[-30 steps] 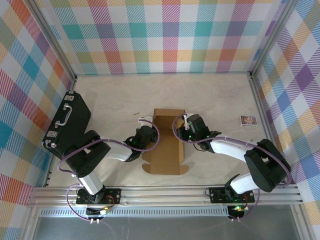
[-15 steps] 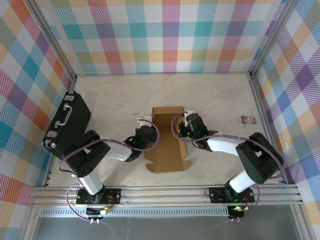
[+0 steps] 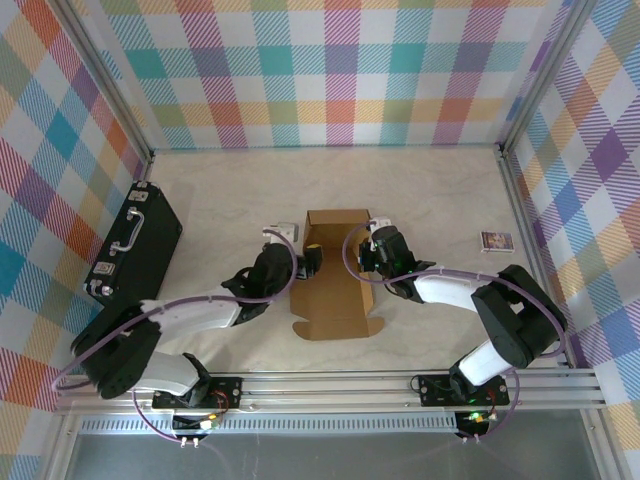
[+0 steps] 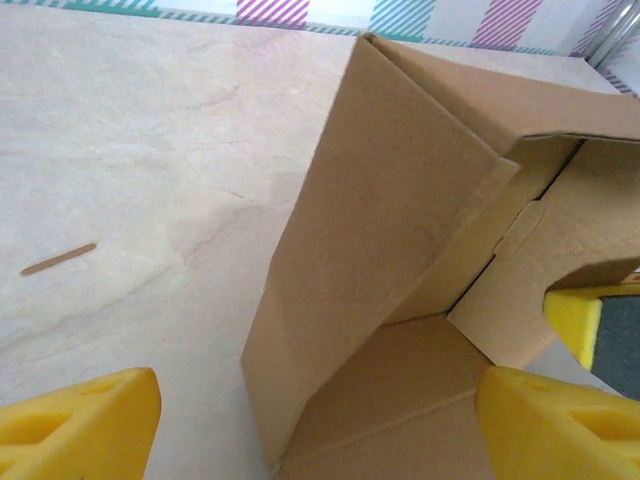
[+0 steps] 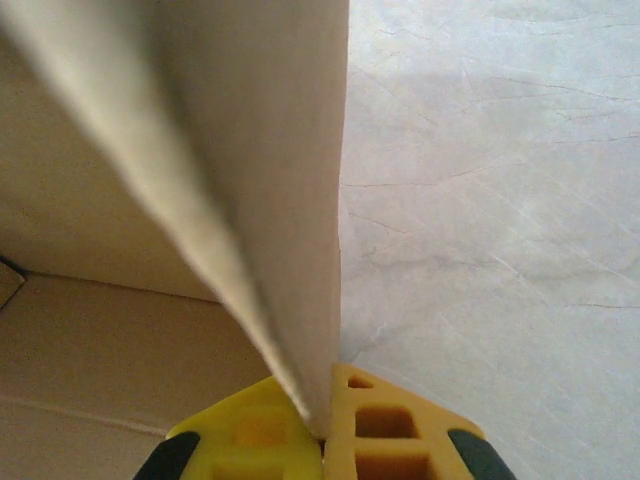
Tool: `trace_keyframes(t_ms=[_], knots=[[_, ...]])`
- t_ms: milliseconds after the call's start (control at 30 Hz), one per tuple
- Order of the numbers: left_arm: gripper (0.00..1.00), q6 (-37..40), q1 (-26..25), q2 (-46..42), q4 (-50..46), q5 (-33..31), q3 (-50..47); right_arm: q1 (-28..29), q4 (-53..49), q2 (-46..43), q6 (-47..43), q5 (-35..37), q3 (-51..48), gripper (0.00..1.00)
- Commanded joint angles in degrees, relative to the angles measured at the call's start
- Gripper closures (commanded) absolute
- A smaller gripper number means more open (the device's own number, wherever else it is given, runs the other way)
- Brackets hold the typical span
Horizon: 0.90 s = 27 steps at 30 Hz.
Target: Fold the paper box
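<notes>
At frame left I see the black case [image 3: 135, 242] along the tabletop [image 3: 230, 190] edge, with open room above centre. My left gripper [image 3: 306, 262], spread wide, straddles the left wall of the paper box [image 3: 335, 300], which sits mid-frame, long axis running top to bottom. My right gripper [image 3: 368, 263] pinches its right wall.

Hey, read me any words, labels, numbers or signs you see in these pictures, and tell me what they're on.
No text here can be read.
Small packet at the far right: printed face, too small to read.
Paper box: plain brown cardboard, no print.
Black case: no legible label or brand.
</notes>
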Motion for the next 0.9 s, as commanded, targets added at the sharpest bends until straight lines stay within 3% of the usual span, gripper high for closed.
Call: trace_keyframes(t_ms=[0,67,300,567,700,767,867], knots=[[0.17,-6.0,-0.45,-5.4,-14.19,-1.65,-2.44,0.27,0.4,-0.37,1.36,1.67,1.12,1.0],[0.14,-9.48,-0.28,-8.33,-19.15,-1.96,-3.82,0.29,0.31,-0.47,1.6,1.44,1.06,1.0],[0.18,-18.55,-0.19,-8.9,-26.08,8.16,-3.9,0.29,0.58,-0.6,2.48,0.2,1.0,1.0],[0.37,-20.71,-0.19,-0.52,-14.96,13.89,-5.16,0.37,0.71,0.32,2.86,-1.21,1.08,1.0],[0.56,-20.93,-0.45,4.85,-7.6,17.29,-5.02,0.33,0.61,0.37,2.73,-1.17,0.93,1.0],[0.69,-20.92,-1.25,5.72,-7.13,14.95,-4.4,0.32,0.44,0.72,2.82,-1.42,1.05,1.0],[0.72,-19.78,-2.92,6.14,-9.44,10.65,-2.89,0.38,-0.37,1.18,2.93,-1.74,1.47,1.0]])
